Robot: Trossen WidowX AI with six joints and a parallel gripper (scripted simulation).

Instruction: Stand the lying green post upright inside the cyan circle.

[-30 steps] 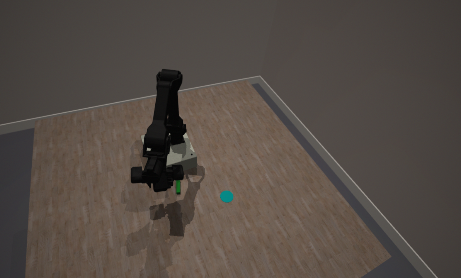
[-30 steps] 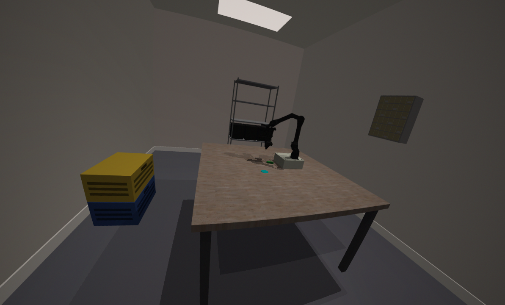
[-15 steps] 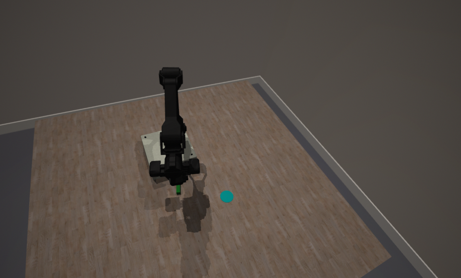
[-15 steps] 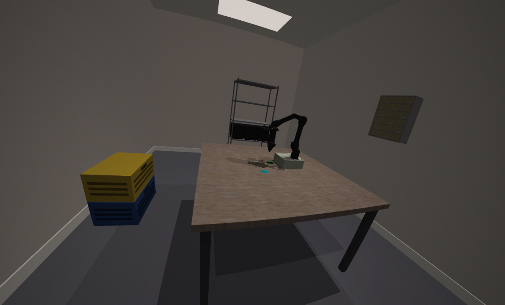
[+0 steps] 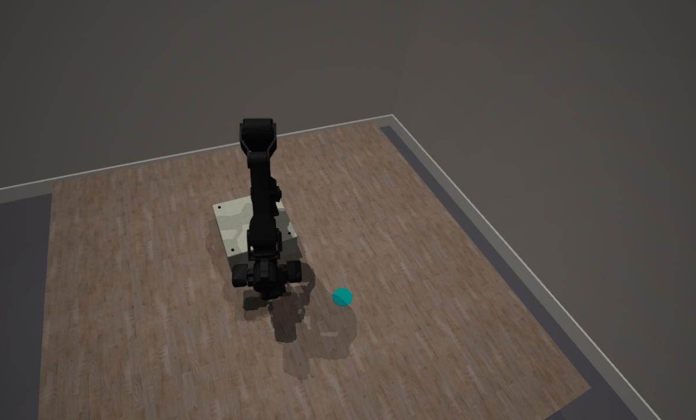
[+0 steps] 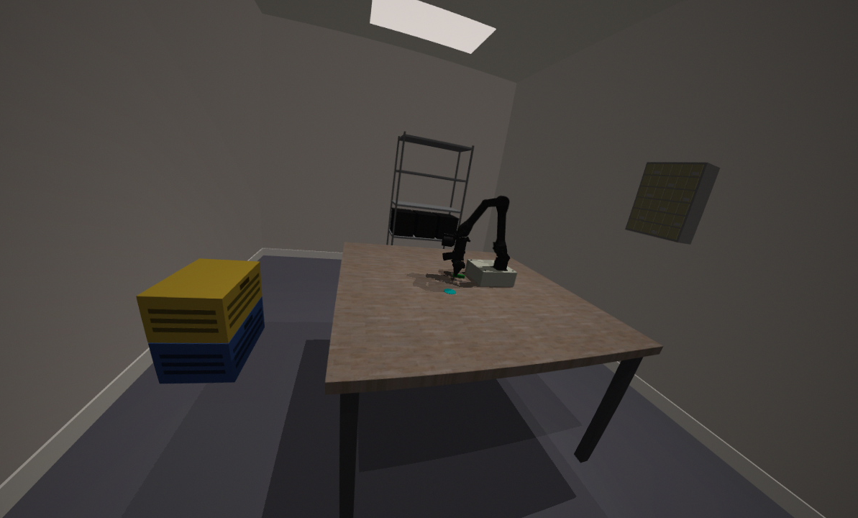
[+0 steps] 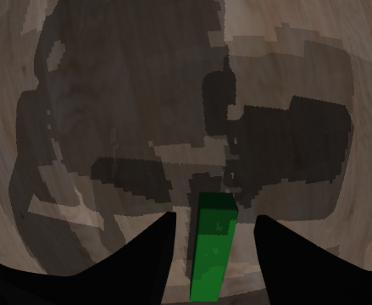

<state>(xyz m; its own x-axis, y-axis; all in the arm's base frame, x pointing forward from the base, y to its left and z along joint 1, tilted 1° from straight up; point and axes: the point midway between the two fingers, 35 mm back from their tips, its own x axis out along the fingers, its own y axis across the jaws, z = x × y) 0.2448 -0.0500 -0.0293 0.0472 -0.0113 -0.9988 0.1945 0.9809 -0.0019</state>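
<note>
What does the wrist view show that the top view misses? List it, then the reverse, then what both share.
Wrist only: the green post lying flat on the table, between the tool's open fingers with a gap on each side. Top only: the cyan circle, the arm's pale base block and the whole arm. Both: the wooden table and the tool.

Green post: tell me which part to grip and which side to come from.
Grip the green post across its two long side faces, near mid-length, coming straight down from above. It lies flat on the table, long and narrow, running lengthwise between the fingers. The pincer already straddles it, open with gaps on both sides.
</note>
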